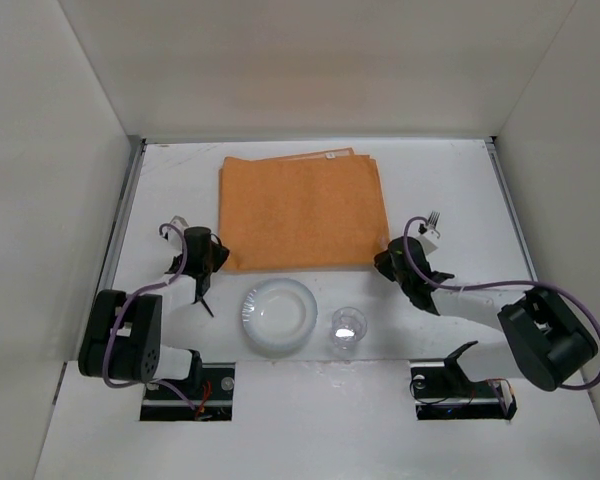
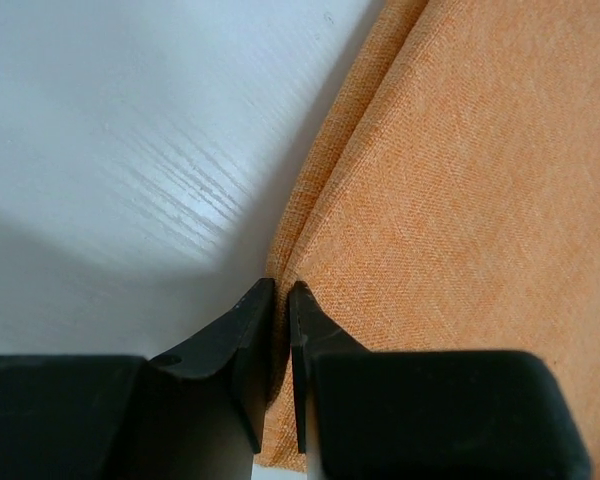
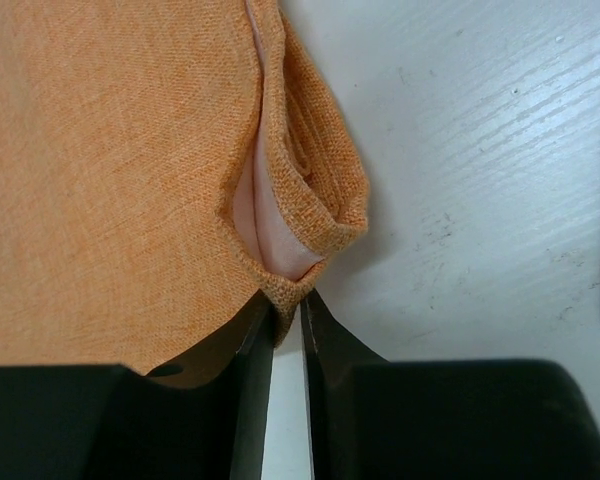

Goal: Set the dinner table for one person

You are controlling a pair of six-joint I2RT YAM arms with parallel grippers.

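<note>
Up close in both wrist views: black fingers, nearly closed. Left fingers (image 2: 245, 335) drawn narrow, nipping the near left edge of the folded orange woven cloth placemat (image 2: 460, 200). Right fingers (image 3: 335, 350) just as narrow, pinching its near right corner, which is raised enough to bare a pale underside and loose inner layers.

Spread beneath everything, filling the middle of the top view between white walls: large flat matte white table (image 1: 460, 180), with the placemat at upper centre.

Could slip free, given only a thin bite of cloth on each side. Could also catch just the top layer, letting the folds peel apart. Uneven pulling from the two sides likely to skew or bunch the cloth.

Just below the placemat, at lower centre of the top view: round white plate (image 1: 277, 315) and, near its right, small clear drinking glass (image 1: 347, 332). Both squarely in the way of any drag toward the bottom of the frame, the glass apt to tip if nudged. Silver fork (image 1: 432, 220) just beside the right fingers, toward the upper right, easily swept aside. Small dark item near the left arm, too small to name.
</note>
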